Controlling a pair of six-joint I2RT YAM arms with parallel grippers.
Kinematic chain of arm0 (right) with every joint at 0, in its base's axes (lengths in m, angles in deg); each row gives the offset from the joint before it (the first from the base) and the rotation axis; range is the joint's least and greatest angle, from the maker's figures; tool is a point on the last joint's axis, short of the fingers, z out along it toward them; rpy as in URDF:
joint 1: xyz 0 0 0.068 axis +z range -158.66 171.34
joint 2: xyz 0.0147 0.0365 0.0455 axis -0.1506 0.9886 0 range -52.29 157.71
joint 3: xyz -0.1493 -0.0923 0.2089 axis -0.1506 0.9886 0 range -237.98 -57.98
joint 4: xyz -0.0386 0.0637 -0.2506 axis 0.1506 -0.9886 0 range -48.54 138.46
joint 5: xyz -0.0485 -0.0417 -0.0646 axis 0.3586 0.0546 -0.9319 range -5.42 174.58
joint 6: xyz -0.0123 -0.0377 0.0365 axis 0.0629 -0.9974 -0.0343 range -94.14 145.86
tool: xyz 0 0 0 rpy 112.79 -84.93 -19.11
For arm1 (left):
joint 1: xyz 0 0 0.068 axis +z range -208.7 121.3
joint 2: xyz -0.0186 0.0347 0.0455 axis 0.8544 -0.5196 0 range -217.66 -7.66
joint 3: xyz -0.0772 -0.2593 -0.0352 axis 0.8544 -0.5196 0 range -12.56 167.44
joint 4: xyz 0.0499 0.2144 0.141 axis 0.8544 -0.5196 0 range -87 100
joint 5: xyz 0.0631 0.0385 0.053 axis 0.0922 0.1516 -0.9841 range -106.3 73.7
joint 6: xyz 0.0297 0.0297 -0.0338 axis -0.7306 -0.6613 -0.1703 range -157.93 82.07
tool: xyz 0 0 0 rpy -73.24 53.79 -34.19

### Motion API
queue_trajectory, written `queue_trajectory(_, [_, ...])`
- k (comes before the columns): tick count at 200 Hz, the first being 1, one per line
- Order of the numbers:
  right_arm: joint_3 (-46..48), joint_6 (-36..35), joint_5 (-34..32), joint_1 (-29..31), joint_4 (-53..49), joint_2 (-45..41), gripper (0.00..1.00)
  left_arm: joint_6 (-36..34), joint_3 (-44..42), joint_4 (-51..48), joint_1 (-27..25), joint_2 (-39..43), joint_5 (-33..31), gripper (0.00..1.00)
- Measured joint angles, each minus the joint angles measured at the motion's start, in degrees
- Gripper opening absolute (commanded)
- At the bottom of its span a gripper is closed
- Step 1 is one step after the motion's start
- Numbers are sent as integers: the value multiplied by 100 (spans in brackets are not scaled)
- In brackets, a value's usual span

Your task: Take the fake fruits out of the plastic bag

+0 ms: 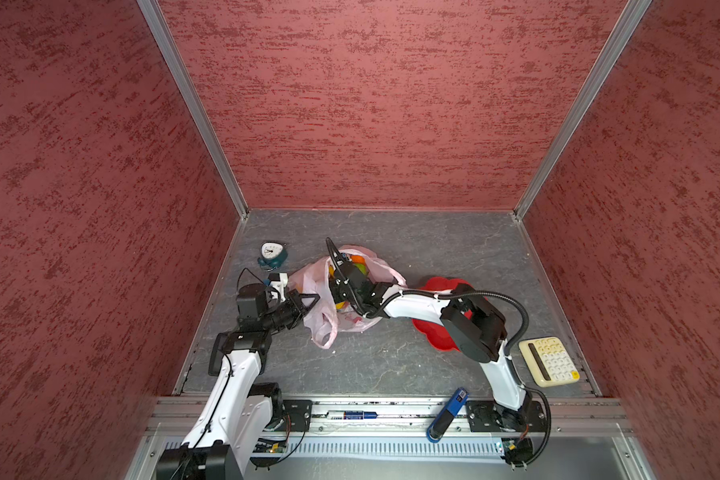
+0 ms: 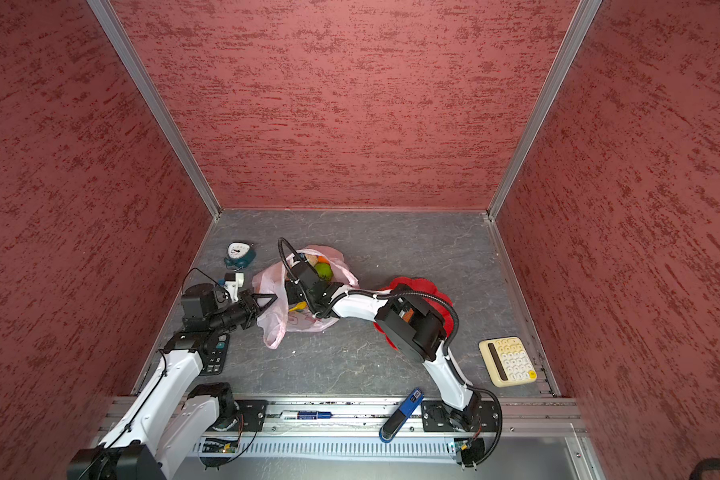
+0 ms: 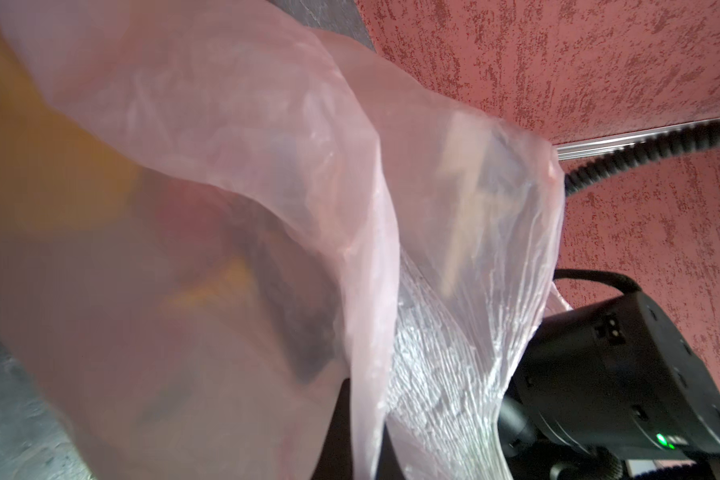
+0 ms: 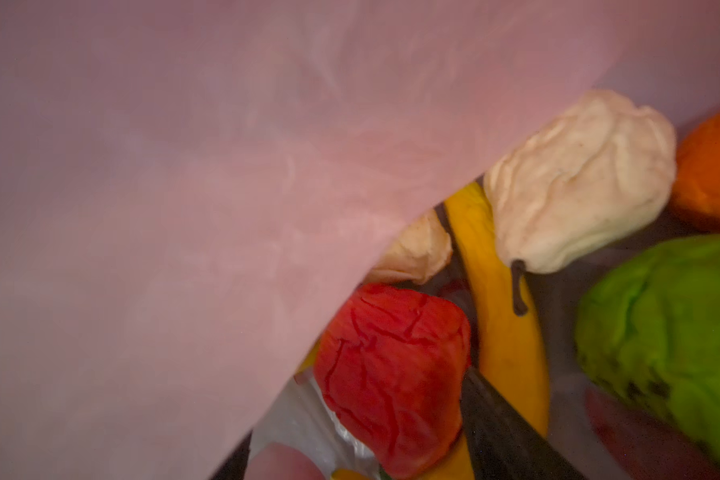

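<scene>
Left claw (image 1: 314,297), clenched to a point, pinches the near rim of the plastic bag (image 1: 310,280). The bag's thin, translucent pale-pink film billows crinkled right in front of that claw, and a loop handle hangs slack beside it over the grey counter (image 1: 391,357). Right claw (image 4: 358,409) is sunk into the bag's open mouth with its jaws spread, grasping nothing. It straddles the red strawberry (image 4: 391,374), whose skin is creased and crumpled. One dark finger (image 4: 508,432) touches the strawberry's side; the opposite one is mostly hidden by film. Just past that finger lies the yellow banana (image 4: 504,332). A cream wrinkled lump (image 4: 578,183) with a dark stalk rests on it, ahead of the claw. A second cream lump (image 4: 416,249) peeks from under the film. Beyond the banana sit the green bumpy ball (image 4: 666,324) and the orange (image 4: 715,166), all inside the bag.
</scene>
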Motion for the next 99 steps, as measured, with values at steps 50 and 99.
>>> queue_trajectory(50, [-664,20,26,-9,-295,581,81,20,-437,-13,11,247,85,4])
queue_trajectory(99, [-946,26,35,-13,-645,826,82,63,-632,-35,13,376,83,4])
